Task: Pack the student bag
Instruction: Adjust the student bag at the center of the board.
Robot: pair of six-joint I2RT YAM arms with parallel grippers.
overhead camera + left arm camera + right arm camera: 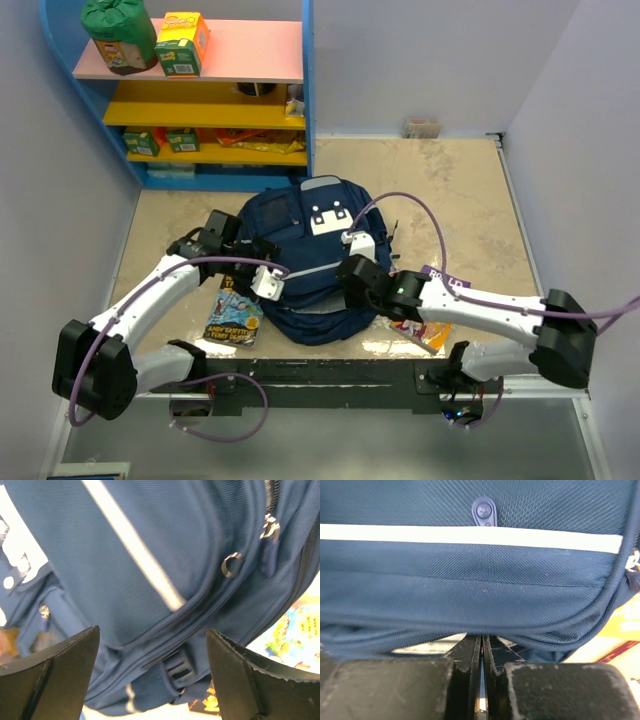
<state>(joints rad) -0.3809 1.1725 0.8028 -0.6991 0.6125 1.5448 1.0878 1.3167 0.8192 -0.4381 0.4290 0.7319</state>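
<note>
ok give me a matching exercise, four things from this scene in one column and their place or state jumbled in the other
Things:
1. left gripper
2. right gripper
3. green packet
4. book

Place or state:
a. on the pink top shelf
b. jaws shut, up against the student bag
c. jaws wide apart, over the student bag
d. flat on the table, against the student bag

Pairs: 1-c, 2-b, 3-a, 4-d
</note>
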